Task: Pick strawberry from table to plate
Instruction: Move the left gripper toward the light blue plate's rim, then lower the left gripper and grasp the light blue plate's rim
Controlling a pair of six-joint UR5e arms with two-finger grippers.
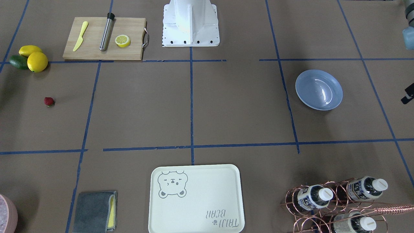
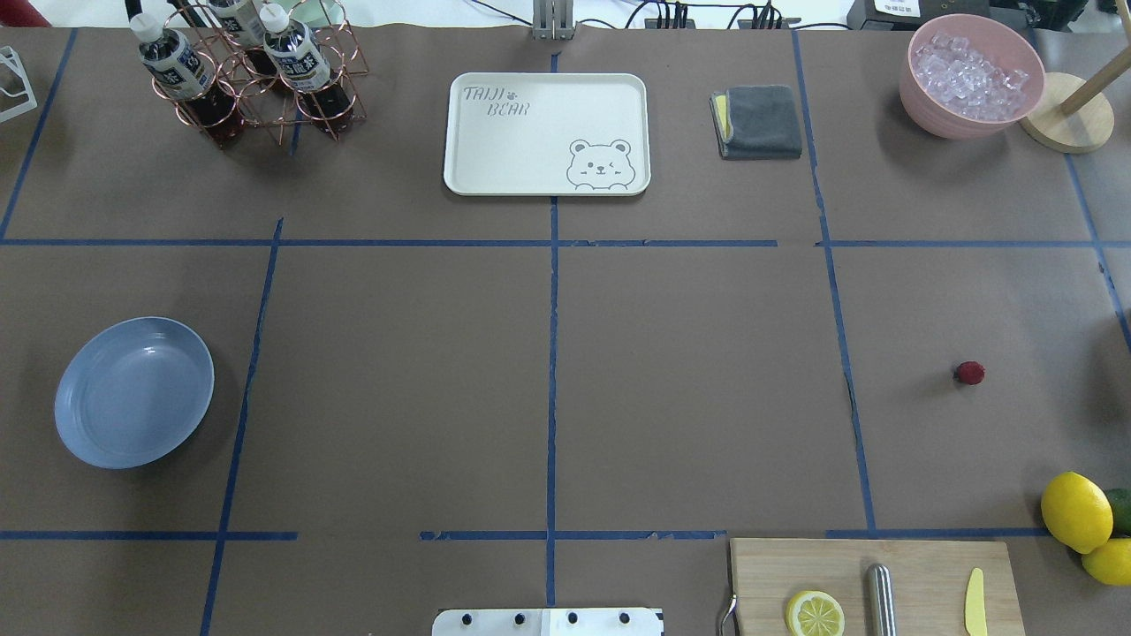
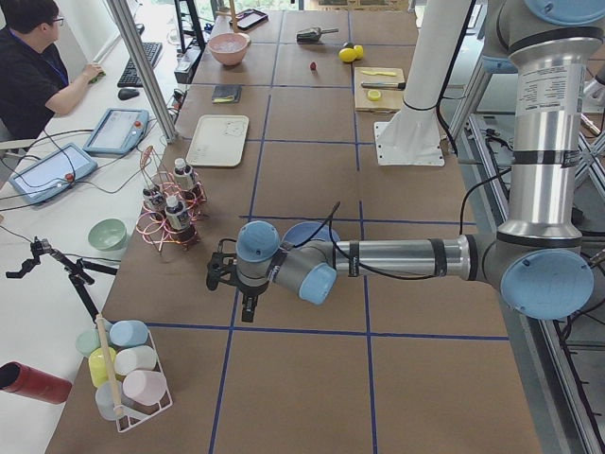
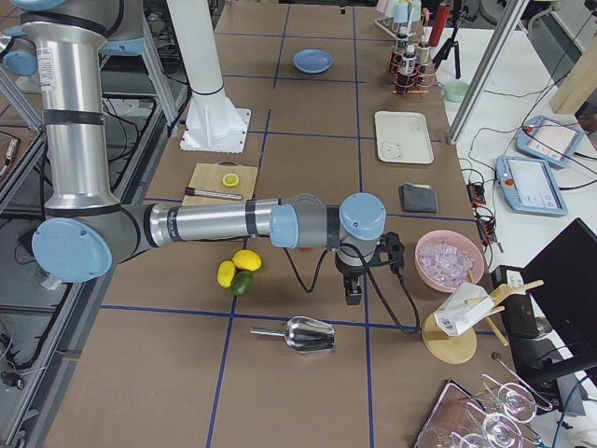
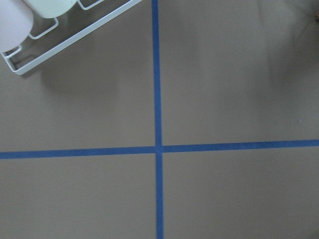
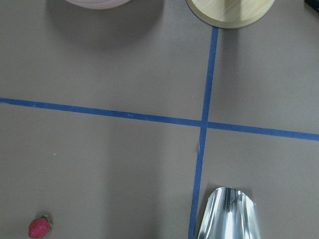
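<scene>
The strawberry (image 2: 969, 373) is a small dark-red berry lying alone on the brown table (image 2: 398, 397) toward the robot's right; it also shows as the strawberry (image 1: 49, 101) and, in the right wrist view, at the lower left corner (image 6: 39, 227). The light-blue plate (image 2: 134, 391) sits empty on the robot's left side, and again as the plate (image 1: 319, 90). My left gripper (image 3: 248, 307) hangs beyond the plate near the table's left end. My right gripper (image 4: 354, 291) hovers past the strawberry, near the scoop. Both grippers are open.
A cutting board (image 2: 870, 583) carries a lemon half, a steel rod and a yellow knife. Lemons (image 2: 1076, 511) lie beside it. A bear tray (image 2: 546, 132), bottle rack (image 2: 239, 75), grey cloth (image 2: 758, 121) and pink ice bowl (image 2: 972, 75) line the far side; a metal scoop lies on the robot's right. A person sits at a desk (image 3: 43, 71).
</scene>
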